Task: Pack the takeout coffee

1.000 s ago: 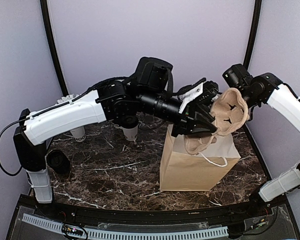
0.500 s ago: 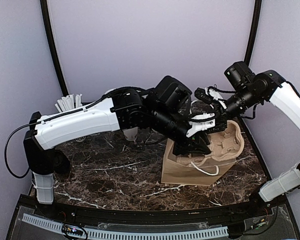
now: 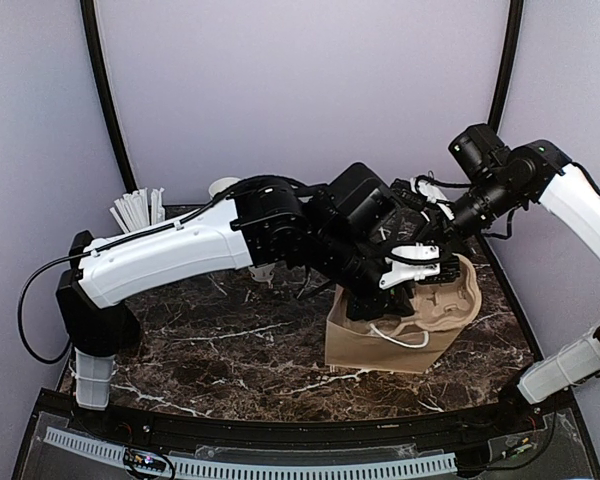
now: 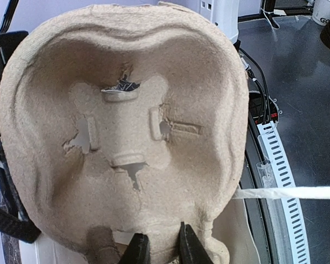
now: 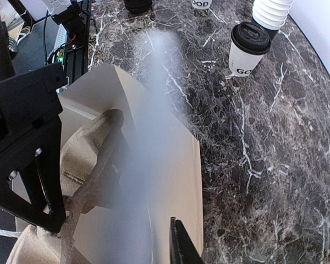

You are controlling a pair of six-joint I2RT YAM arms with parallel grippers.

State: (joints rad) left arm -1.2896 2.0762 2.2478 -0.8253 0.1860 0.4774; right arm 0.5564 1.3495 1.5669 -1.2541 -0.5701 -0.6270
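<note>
Your left hand point(image 4: 162, 248) grips the lower rim of a pulp cup carrier point(image 4: 126, 121), jaws narrow on the moulded edge. The carrier sits in the open top of the brown paper bag point(image 3: 375, 348), partly above its rim, with its empty pockets facing the left wrist camera. The bag stands on the right side of the dark marble tabletop point(image 3: 230, 350), and a white cord handle point(image 3: 405, 335) drapes over its front.

Your right hand point(image 3: 435, 228) hangs just above the bag's far side. Only one of its fingers point(image 5: 180, 247) shows past a blurred pale strip close to the lens, so you cannot tell whether that hand is wide, narrow or holding anything.

From overhead, your left arm spans the middle of the tabletop and blocks much of what lies behind it. A cup of white sticks point(image 3: 135, 210) stands at the far left.

The takeout coffee point(image 5: 247, 47) stands upright on the tabletop, well apart from the bag and just beside a stack of lidless white cups point(image 5: 270, 12). It is a short white paper cup with a round black lid and dark lettering on its side.
</note>
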